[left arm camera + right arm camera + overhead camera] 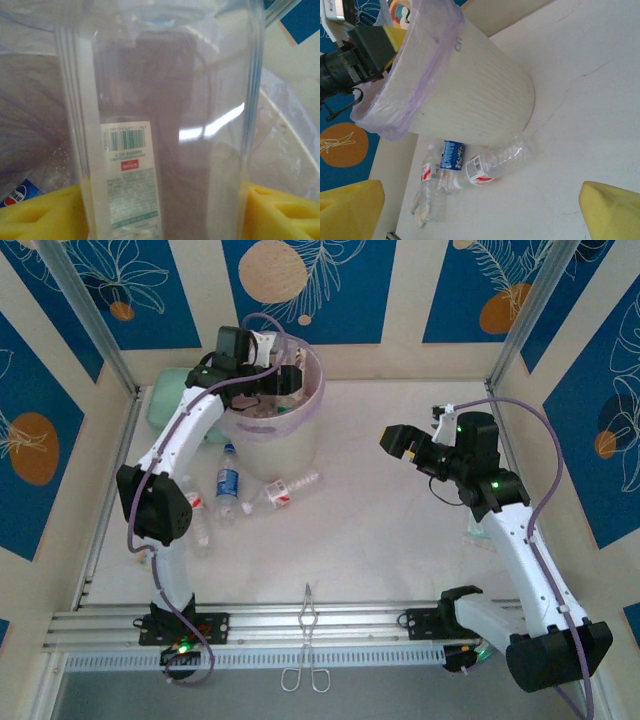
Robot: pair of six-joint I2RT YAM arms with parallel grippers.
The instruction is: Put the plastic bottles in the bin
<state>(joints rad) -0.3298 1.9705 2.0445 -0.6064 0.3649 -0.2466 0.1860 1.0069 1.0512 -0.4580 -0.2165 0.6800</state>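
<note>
My left gripper (pixel 287 380) hangs over the bin (pixel 312 405), a round white basket lined with a lilac bag. A clear plastic bottle (pixel 165 125) with a white barcode label stands between its yellow fingers (pixel 45 215); its walls look straight and unsqueezed, and the pads sit beside it. Three more bottles lie on the table in front of the bin's foot: a blue-labelled one (pixel 228 483), a red-and-white-labelled one (pixel 280 490) and one by the left arm (pixel 200 518). My right gripper (pixel 395 440) hovers open over the table's right half, facing the bin (pixel 470 90) and those bottles (pixel 495 162).
A mint-green case (pixel 165 400) lies behind the left arm by the back-left wall. Metal tongs (pixel 308 640) rest across the front rail. A small pale object (pixel 480 535) sits under the right arm. Walls and frame posts close in the table on three sides.
</note>
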